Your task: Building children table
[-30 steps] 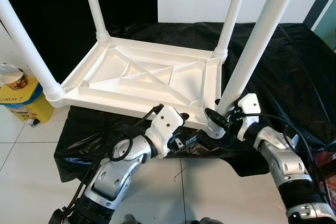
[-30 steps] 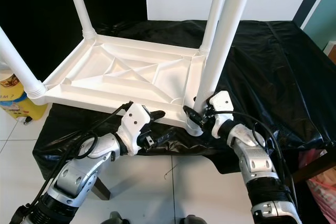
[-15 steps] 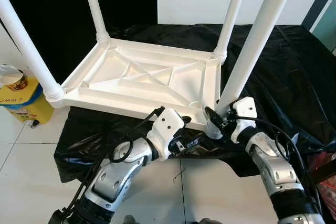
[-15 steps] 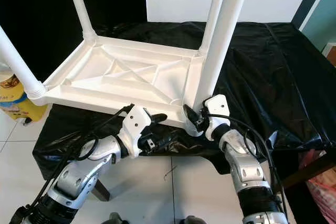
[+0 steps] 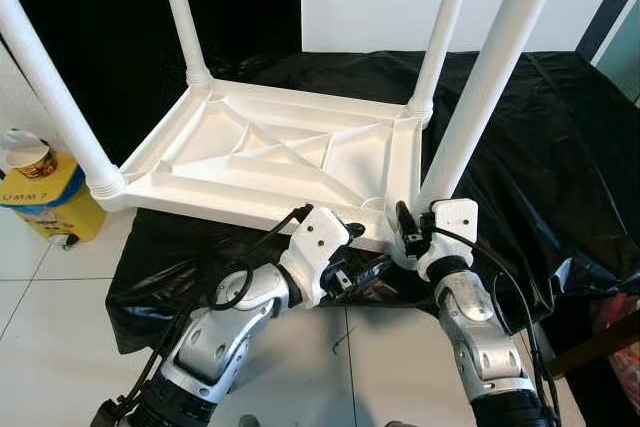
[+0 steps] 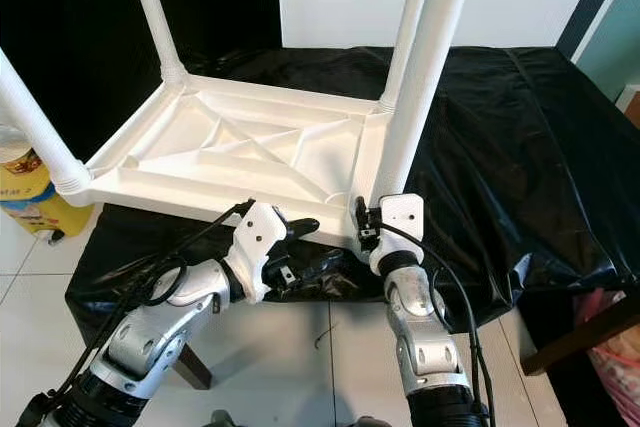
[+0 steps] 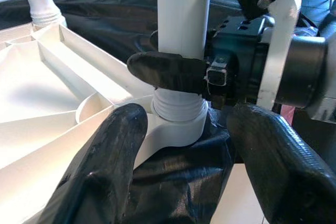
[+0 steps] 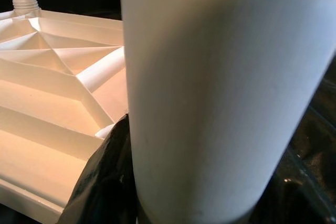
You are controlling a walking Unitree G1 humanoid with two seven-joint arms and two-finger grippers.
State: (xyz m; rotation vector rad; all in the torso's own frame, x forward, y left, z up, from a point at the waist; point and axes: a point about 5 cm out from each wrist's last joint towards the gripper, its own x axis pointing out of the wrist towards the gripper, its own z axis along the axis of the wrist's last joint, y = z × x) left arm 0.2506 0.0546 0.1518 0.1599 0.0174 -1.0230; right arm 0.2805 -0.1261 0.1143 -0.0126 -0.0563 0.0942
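Black plastic sheeting (image 5: 560,137) covers the surface, and a white children's table (image 5: 290,152) lies on it upside down, its ribbed underside up and four white legs standing upward. Beside the surface on the tiled floor (image 5: 40,297) sits a yellow container (image 5: 45,197) with a paper cup on it; its label shows the letters "UMM 7", the rest cut off.

At the near corner of the table, the near right leg (image 5: 480,97) stands in its threaded socket. The right tool (image 5: 408,232) is at the foot of this leg, one black finger (image 7: 168,72) wrapped against the leg just above the socket, gripping it. The left tool (image 5: 360,267) sits just below the table's near edge, beside that same corner; its two fingers (image 7: 100,177) are spread wide, with the socket between them but untouched.
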